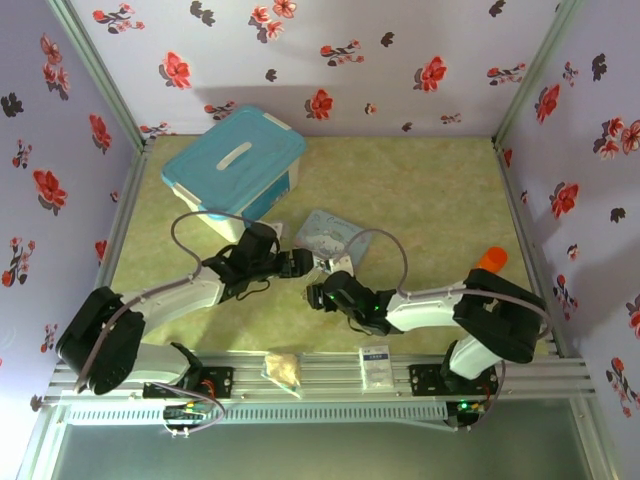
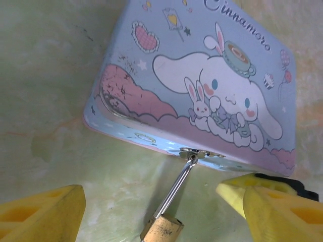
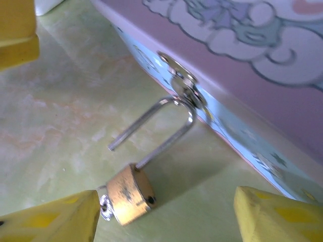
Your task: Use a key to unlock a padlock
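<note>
Closer in, right wrist: padlock (image 3: 128, 194) unlocked.

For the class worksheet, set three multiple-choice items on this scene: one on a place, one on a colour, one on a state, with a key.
1. Where does the padlock hang?
A. from the tin's clasp
B. from a wall hook
C. nowhere, it lies apart from everything

2. What colour lid has the storage box?
A. red
B. black
C. teal blue

3. How is the shackle?
A. both ends in the body
B. one end free
C. taken off altogether

Key: 1 A, the shackle loops through the clasp on the tin. 2 C, the top view shows a teal lid on a white base. 3 B, one bare tip sits outside the brass body.
</note>
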You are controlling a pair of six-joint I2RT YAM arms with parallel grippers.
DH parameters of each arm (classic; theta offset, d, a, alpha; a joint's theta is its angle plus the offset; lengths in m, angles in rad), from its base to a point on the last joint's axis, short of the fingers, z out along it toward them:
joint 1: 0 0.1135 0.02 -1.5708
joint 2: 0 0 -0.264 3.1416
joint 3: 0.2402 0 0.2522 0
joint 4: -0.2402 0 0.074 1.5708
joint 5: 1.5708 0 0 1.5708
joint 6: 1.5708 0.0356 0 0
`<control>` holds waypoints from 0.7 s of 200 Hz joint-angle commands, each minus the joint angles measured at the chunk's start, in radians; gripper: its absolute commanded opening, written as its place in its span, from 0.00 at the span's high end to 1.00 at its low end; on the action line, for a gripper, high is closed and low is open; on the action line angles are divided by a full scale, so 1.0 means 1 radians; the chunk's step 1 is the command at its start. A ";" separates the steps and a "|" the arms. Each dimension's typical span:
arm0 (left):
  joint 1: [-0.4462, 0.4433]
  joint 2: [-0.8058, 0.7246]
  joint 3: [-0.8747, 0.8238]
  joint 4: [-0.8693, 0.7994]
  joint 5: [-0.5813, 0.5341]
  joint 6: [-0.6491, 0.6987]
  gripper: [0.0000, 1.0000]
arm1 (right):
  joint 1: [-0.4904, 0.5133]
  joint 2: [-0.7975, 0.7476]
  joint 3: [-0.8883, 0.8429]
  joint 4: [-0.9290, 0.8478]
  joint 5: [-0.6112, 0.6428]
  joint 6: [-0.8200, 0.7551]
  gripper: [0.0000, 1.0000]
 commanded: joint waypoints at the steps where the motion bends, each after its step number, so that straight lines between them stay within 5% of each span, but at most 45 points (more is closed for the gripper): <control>1: 0.012 -0.029 -0.024 0.023 0.014 -0.013 0.19 | 0.009 0.025 0.040 -0.028 0.030 -0.030 0.30; 140: 0.037 -0.060 -0.076 0.063 -0.001 -0.033 0.20 | 0.043 0.185 0.169 -0.193 0.097 -0.019 0.42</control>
